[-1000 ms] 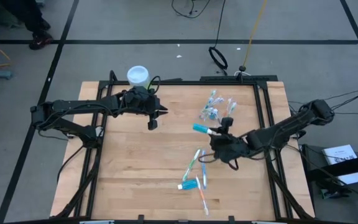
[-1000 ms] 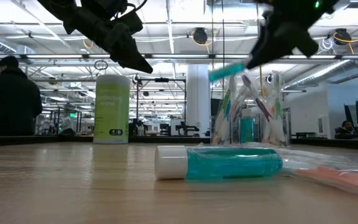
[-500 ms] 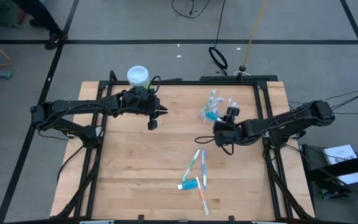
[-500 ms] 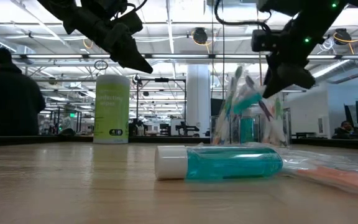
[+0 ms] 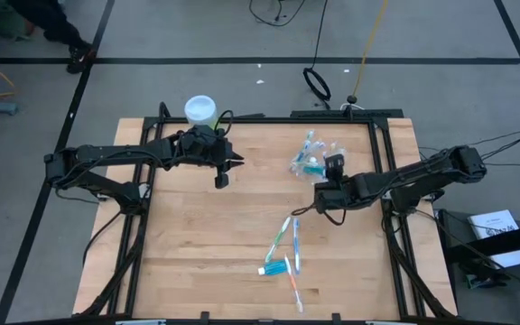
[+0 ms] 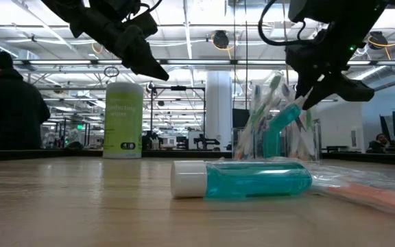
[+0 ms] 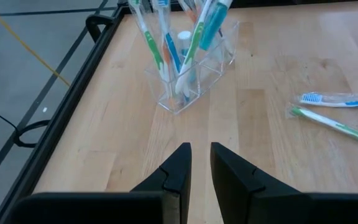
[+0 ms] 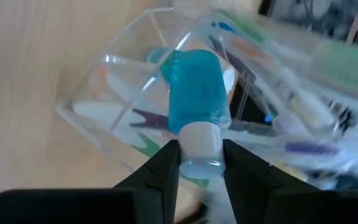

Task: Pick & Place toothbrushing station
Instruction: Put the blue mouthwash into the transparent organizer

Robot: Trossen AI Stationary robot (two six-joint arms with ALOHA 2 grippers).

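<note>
The clear plastic cup [image 5: 307,162] stands at the table's far right with several toothbrushes upright in it [image 7: 188,81]. My right gripper [image 8: 201,163] hovers just beside and above it, shut on a blue toothpaste tube [image 8: 194,87]. The tube's blue end dips into the cup [image 6: 280,125]. Loose toothbrushes [image 5: 283,236] and a second tube [image 6: 242,180] lie flat on the wood nearer the front edge. My left gripper [image 5: 222,177] hangs above the table's far left. Only a narrow gap shows between its fingers [image 7: 201,163], with nothing in it. My right gripper pinches the tube's white cap [image 8: 201,140] between its two fingers. The fingers slant down from the table's right side, in line with the tube. The tube is lifted clear of the table and tilted, cap end up, with its blue end among the brushes in the cup.
A light-green canister with a white lid [image 5: 200,109] stands at the far left corner behind my left arm. An orange brush [image 5: 293,287] lies near the front edge. Black frame rails [image 5: 382,171] run along the table's sides. People are in the room beyond the table.
My right gripper has gone toward the table's far edge and down to the cup, rolling and tipping as it went. The tube, held level and pointing left before, now slants with its blue end lowered into the cup.
</note>
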